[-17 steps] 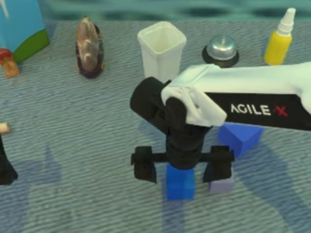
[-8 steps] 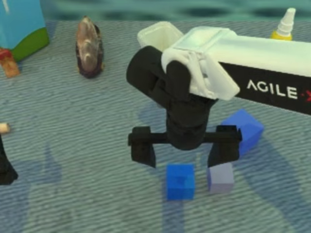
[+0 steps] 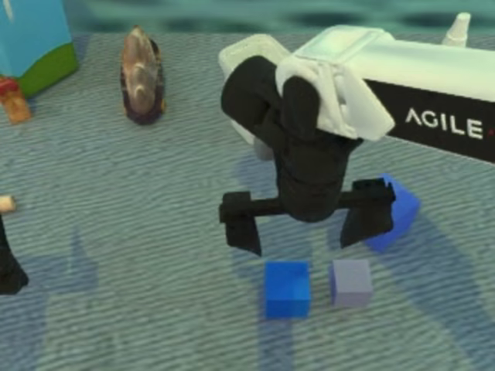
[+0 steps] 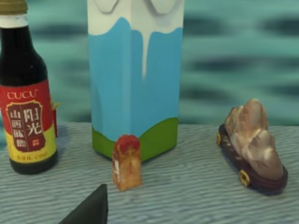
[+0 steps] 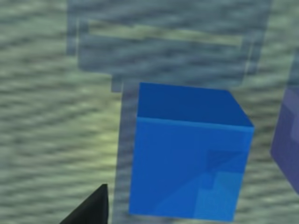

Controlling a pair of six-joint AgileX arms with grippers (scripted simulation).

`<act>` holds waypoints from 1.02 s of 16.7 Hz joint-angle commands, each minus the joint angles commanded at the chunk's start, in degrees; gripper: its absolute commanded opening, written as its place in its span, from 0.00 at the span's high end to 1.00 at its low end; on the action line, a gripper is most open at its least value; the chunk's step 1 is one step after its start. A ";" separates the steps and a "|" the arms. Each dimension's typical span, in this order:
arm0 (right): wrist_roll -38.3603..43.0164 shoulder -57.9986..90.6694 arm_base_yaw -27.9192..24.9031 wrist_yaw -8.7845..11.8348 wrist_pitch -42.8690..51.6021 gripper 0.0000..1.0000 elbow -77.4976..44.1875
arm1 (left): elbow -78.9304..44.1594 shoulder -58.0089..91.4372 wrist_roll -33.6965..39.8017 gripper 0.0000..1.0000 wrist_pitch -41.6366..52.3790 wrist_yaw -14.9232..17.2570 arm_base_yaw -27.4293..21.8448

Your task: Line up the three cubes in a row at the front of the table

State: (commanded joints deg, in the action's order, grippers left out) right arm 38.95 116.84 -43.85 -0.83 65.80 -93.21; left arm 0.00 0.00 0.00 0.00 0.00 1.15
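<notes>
Top view: the table point(image 3: 116, 232), ribbed blue-grey fabric, carries all three cubes on its right half, with the white AgileX right arm reaching in above them.
Right gripper point(image 3: 308, 224): fingers spread wide and empty, hanging above and just behind the two small cubes, touching neither.
Larger medium-blue cube point(image 3: 401, 210): sits behind and to the right of the pair, partly hidden by the right finger; judged not yet in the row.
Small bright blue cube point(image 3: 287, 289): on the fabric near the front edge, released.
Small pale lavender-grey cube point(image 3: 351, 282): just beside the bright blue one on its right, a narrow gap between them, their front faces roughly level.
Progress: two of three cubes appear placed side by side at the front; the larger cube looks to be the remaining job, likely to go beside the lavender-grey one.
Right wrist view: shows the bright blue cube close up, resting flat in the gripper's shadow, with only a sliver of the lavender-grey cube at the picture's edge; the larger cube is absent here.
Left wrist view: shows no cubes at all, only a milk carton point(image 4: 135, 74), a soy sauce bottle point(image 4: 25, 88), a stone ornament on a dark base point(image 4: 252, 142) and a small orange seal point(image 4: 126, 162).
Left gripper: parked at the table's far left edge; whether open or closed cannot be told.
</notes>
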 joint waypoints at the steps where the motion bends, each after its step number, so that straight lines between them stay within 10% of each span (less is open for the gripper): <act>1: -3.33 0.25 1.32 0.05 0.10 0.00 -0.25 | 0.00 0.00 0.00 0.00 0.00 0.00 0.00; 11: -45.91 2.53 16.79 0.70 1.10 0.00 -2.09 | 0.00 0.00 0.00 0.00 0.00 0.00 0.00; 17: -53.26 2.42 20.18 0.72 0.82 0.00 -2.68 | 0.00 0.00 0.00 0.00 0.00 0.00 0.00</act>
State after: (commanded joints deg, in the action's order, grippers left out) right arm -14.31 119.26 -23.67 -0.11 66.62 -95.88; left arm 0.00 0.00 0.00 0.00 0.00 1.15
